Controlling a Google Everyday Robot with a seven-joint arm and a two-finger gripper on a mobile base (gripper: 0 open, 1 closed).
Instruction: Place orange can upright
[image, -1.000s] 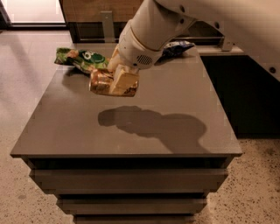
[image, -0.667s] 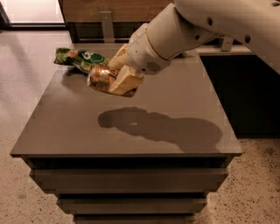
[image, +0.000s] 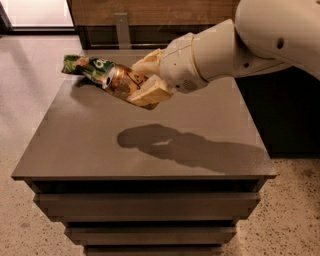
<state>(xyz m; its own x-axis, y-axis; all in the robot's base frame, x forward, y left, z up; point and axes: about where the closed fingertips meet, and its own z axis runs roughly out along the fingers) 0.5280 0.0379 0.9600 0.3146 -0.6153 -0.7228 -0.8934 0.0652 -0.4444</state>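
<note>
The hand (image: 143, 80) is clamped on the orange can (image: 119, 80), one finger on either side, holding it in the air above the desk (image: 210, 120). The can is tilted, its silver top pointing to 10 o'clock. Just beyond it at 10 o'clock, a green snack bag (image: 82, 67) lies on the desk's far corner.

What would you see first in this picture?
The big white robot arm reaches in from the right, its gripper shut on an orange can held tipped sideways in the air above the grey table. Behind the can, a green snack bag lies at the table's back left, and the arm's dark shadow falls across the middle.
</note>
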